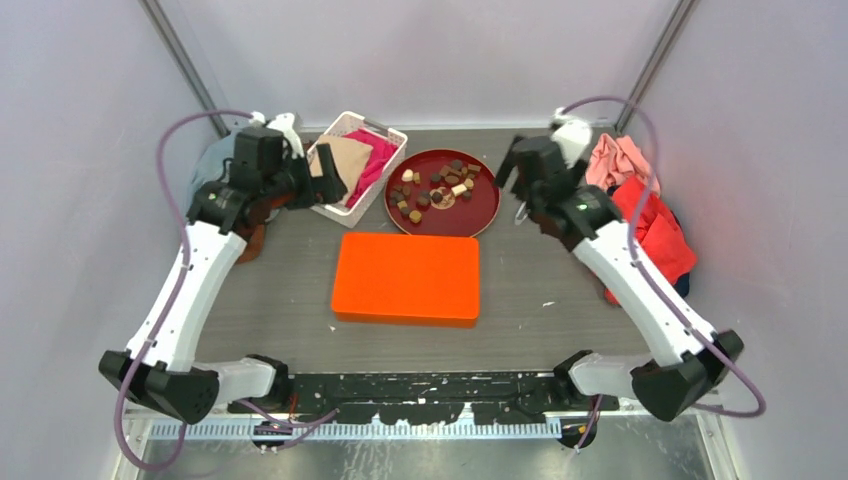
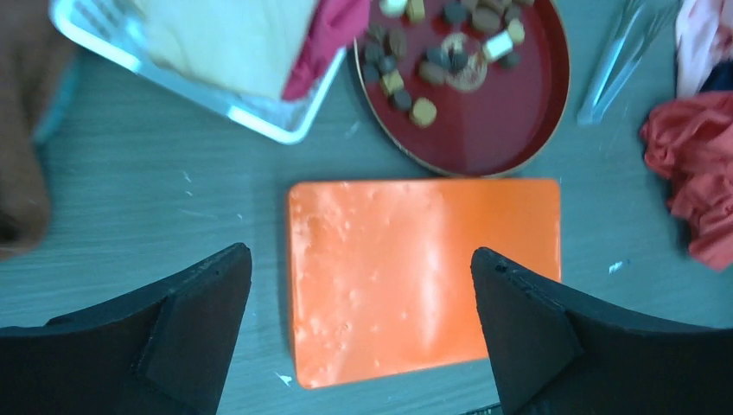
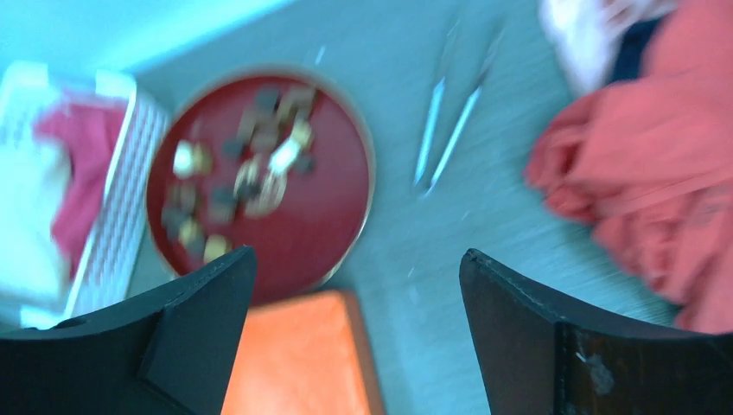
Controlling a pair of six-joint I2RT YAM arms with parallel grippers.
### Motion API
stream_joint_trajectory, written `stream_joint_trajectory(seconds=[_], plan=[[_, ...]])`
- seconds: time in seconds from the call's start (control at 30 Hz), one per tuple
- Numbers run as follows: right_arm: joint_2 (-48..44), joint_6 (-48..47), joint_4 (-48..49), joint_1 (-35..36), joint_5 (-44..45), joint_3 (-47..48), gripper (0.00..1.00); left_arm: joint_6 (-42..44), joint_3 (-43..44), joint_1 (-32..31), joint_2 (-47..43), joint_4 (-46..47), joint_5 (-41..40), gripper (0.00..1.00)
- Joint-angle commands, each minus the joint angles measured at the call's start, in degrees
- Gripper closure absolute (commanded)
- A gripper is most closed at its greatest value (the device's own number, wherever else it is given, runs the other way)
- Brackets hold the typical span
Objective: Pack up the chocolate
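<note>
Several chocolate pieces (image 1: 437, 187), dark brown, tan and cream, lie on a round red plate (image 1: 455, 215) at the back middle of the table. In front of it lies a closed orange box (image 1: 407, 278). My left gripper (image 1: 330, 183) is open and empty, raised by the white basket left of the plate. In the left wrist view (image 2: 360, 252) it is above the box (image 2: 423, 277), with the chocolate (image 2: 436, 52) beyond. My right gripper (image 1: 507, 177) is open and empty, raised right of the plate. The blurred right wrist view (image 3: 359, 252) shows the chocolate (image 3: 246, 177) and the box (image 3: 298, 354).
A white basket (image 1: 390, 135) with beige and pink cloths stands left of the plate. Metal tweezers (image 2: 618, 60) lie on the table right of the plate. A pile of red and pink cloths (image 1: 650, 210) lies at the right. A brown cloth (image 1: 255, 225) lies at the left.
</note>
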Motion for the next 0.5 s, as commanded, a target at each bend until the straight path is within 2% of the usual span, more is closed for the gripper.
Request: stream_joint_trajectory(seconds=[0.0,0.13,0.3,0.47], plan=[[-5.6,-2.1,0.5,-4.2,15.1,4.9,0.06,-1.6,7.8,0.0,-0.4,-7.6,-10.2,0.0],[-14.3,-2.5,6.2,-4.3,23.8,-0.6,0.01,-3.6,8.9,0.0,-1.8,-9.3,-11.6,0.0],[-25.1,-2.6,15.2,-4.4,27.1,-12.5,0.0,-4.1,4.0,0.0,-7.6,-5.3,-12.4,0.0],[-27.4,-1.8,15.2,-4.4,28.4,-15.9,0.0,-5.6,0.9,0.0,-10.3,-2.6,-12.1,0.0]])
